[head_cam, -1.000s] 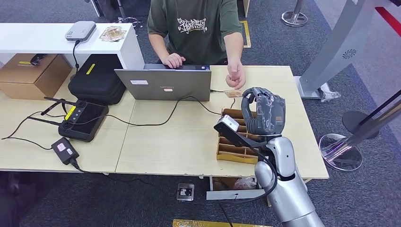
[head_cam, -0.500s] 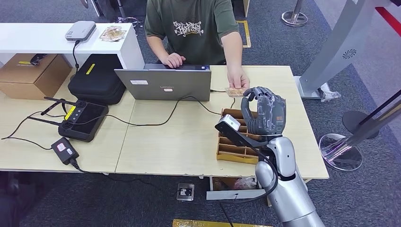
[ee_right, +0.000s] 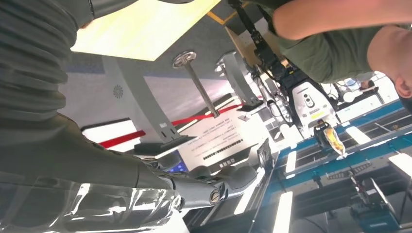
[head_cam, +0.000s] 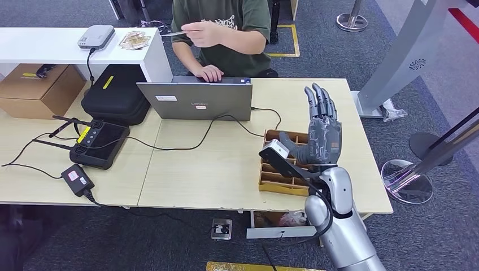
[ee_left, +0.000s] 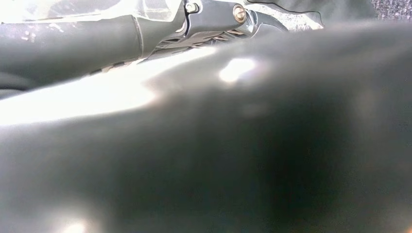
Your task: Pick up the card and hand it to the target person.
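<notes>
One hand is raised over the bench (head_cam: 226, 164) — the right hand (head_cam: 322, 127), fingers (head_cam: 319, 101) straight and spread, pointing away from the robot, holding nothing; in the right wrist view the same hand (ee_right: 145, 184) lies stretched out with its fingers (ee_right: 228, 182) extended. It hovers above a cardboard divider tray (head_cam: 279, 178) that sits near the bench's front right part; a small white camera block (head_cam: 273, 150) juts from the wrist just over the tray. The card (head_cam: 174, 34) is well apart from the robot — pinched in the person's hand (head_cam: 202, 33), lifted level in front of a green T-shirt (head_cam: 237, 34) beyond the bench's far edge; the person's other hand (head_cam: 209, 72) rests at the keyboard of a grey laptop (head_cam: 195, 100). A black cable (head_cam: 186, 144) runs from behind the laptop across the bench to a black controller with antennas (head_cam: 99, 144); beside it lie a small black adapter (head_cam: 77, 179) and a black case (head_cam: 116, 93). The left wrist view is a dark blur, so I cannot tell how the left hand is set.
</notes>
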You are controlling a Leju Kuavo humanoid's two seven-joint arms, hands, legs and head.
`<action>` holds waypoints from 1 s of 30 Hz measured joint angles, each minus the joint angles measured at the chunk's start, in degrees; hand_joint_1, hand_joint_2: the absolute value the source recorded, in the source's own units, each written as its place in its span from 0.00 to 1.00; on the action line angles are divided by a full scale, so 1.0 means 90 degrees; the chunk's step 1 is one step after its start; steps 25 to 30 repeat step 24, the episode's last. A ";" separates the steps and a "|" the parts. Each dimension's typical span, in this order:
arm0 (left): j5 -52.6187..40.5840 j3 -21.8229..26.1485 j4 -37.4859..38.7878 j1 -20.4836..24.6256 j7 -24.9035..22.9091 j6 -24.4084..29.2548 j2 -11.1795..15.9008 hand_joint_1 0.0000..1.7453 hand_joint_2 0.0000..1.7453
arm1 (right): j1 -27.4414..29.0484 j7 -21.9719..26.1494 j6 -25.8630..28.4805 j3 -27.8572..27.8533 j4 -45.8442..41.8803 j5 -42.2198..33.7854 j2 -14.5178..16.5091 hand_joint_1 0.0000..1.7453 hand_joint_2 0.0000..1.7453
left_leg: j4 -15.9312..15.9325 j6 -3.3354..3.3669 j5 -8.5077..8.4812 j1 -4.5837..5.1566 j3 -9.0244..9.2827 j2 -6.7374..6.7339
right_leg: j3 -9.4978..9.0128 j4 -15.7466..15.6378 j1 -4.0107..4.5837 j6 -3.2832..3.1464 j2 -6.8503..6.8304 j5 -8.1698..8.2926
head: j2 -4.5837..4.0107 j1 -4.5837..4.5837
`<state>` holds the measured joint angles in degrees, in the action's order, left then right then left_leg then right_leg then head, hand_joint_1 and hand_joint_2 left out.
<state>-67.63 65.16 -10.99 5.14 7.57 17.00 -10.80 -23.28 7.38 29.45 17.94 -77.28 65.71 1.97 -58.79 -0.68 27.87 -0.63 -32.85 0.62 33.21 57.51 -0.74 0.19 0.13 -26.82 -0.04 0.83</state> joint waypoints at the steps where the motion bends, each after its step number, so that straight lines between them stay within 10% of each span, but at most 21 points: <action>1: 0.0000 0.0000 0.0000 0.0000 -0.0006 -0.0001 0.0000 0.00 0.00 | 0.0052 0.0064 0.0014 0.0000 -0.0003 -0.0140 0.0000 0.00 1.00 | 0.0000 0.0000 0.0000 0.0000 0.0000 0.0000 | 0.0000 0.0000 0.0000 0.0000 0.0000 0.0000 | 0.0000 -0.0001; 19: -0.0056 0.0000 0.0000 -0.0002 -0.0212 -0.0170 0.0015 0.00 0.00 | 0.1984 0.1683 -0.0061 -0.0002 -0.0594 -0.3135 0.0009 0.00 1.00 | 0.0001 0.0002 0.0002 0.0000 0.0000 0.0000 | -0.0001 0.0000 0.0000 0.0000 -0.0002 -0.0001 | 0.0000 -0.0001; 30: 0.0024 0.0034 0.0000 -0.0001 -0.0327 -0.0192 0.0022 0.00 0.00 | 0.2107 0.1880 -0.0209 -0.0002 -0.0608 -0.3460 0.0173 0.00 1.00 | 0.0001 0.0000 0.0001 -0.0001 0.0001 -0.0002 | -0.0001 0.0000 0.0001 0.0000 0.0000 0.0000 | 0.0000 -0.0001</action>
